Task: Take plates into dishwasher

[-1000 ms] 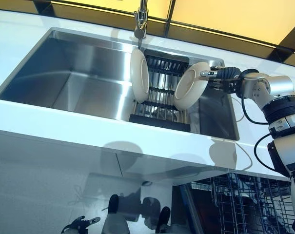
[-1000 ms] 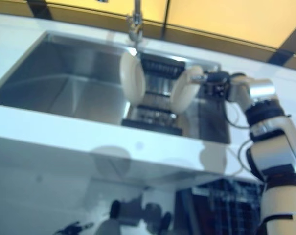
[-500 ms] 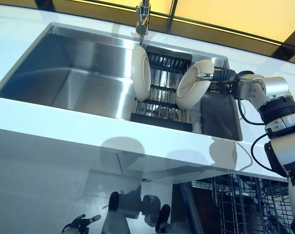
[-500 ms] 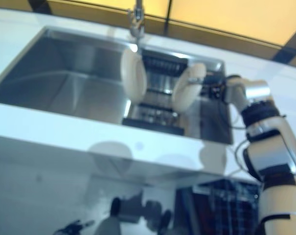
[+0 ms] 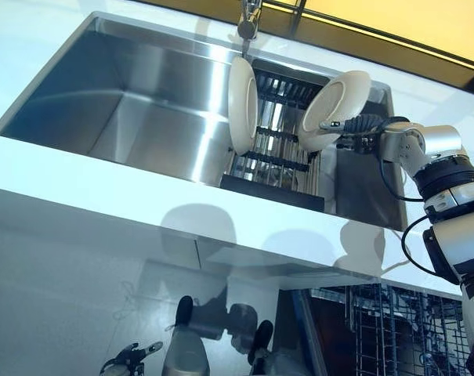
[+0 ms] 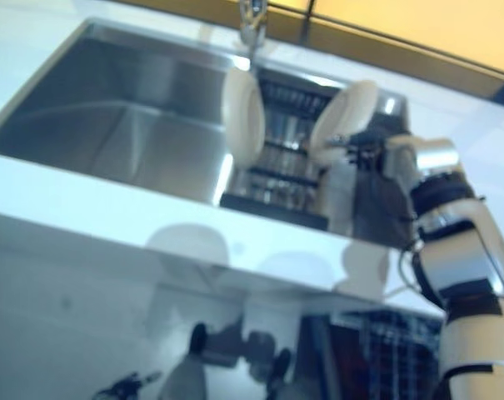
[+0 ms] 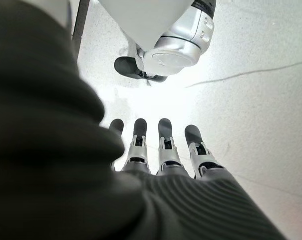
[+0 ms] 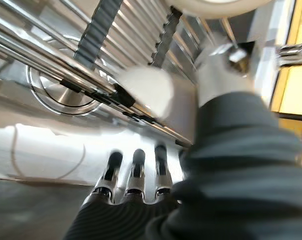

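The right hand (image 5: 360,125) reached over the right end of the steel sink (image 5: 135,94) and was at the lower edge of a cream plate (image 5: 336,106), a thumb lying across the plate's face and the fingers nearly straight, so that they were not clamped on the plate. That plate stood tilted at the right side of the black dish rack (image 5: 276,160) that sat in the sink's right part; whether its lower rim touched the rack could not be told. A second cream plate (image 5: 242,116) stood upright on edge in the left side of the rack, just under the tap (image 5: 248,19) and apart from the first one. In the right wrist view the rack's bars and a round drain (image 8: 58,92) showed past the dark-tipped fingers (image 8: 135,172), with the plate's rim (image 8: 210,6) at the frame's edge. The white surface (image 5: 80,200) ran along the front of the sink, and below it at the right the wire dishwasher rack (image 5: 393,333) stood pulled out, with no plate seen in it. The left hand (image 7: 160,155) hung low by the floor (image 7: 260,100), its fingers straight and apart, holding nothing; in the left eye view it showed small at the bottom edge (image 5: 131,359)
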You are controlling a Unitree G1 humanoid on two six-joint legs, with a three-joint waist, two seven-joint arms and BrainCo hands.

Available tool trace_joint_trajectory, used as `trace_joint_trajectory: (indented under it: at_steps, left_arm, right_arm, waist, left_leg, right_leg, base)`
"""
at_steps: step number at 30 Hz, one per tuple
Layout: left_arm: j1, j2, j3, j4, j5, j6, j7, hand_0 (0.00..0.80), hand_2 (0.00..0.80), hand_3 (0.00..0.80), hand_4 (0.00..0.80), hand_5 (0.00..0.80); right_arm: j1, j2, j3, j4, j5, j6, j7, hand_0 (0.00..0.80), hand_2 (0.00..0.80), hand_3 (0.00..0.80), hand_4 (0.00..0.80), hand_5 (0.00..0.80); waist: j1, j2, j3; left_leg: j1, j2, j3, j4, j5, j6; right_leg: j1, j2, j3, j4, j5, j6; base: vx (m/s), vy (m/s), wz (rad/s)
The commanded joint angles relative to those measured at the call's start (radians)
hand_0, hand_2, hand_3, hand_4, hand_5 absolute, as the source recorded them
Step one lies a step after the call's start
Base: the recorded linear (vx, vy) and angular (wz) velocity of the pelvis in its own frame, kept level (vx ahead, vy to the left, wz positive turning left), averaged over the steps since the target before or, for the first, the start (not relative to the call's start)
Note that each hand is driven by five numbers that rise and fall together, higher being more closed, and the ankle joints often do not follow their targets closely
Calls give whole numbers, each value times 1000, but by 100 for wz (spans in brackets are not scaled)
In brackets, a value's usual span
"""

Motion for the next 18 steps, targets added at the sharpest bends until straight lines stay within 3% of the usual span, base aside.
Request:
trace_joint_trajectory:
  at_steps: [1,18]
  left_arm:
    - [-15,-10,-35,30,-43,-25,2,0,0,0,0,0]
    - [-11,-10,-51,25,-16,-25,26,0,0,0,0,0]
  right_arm:
    - [-72,-35,32,19,-48,-49,-41,800,800,800,800,800]
    - [-156,-79,75,27,-107,-105,-141,800,800,800,800,800]
  waist:
    - [12,-26,19]
    - [9,-35,-7]
  left_leg:
    - [-11,-52,-13,-5,-37,41]
    - [12,-50,-5,-5,-45,40]
  right_leg:
    - [-5,-52,16,-1,35,59]
    - [12,-53,14,-1,35,67]
  base:
    - [-35,24,2]
    - [-6,-1,3]
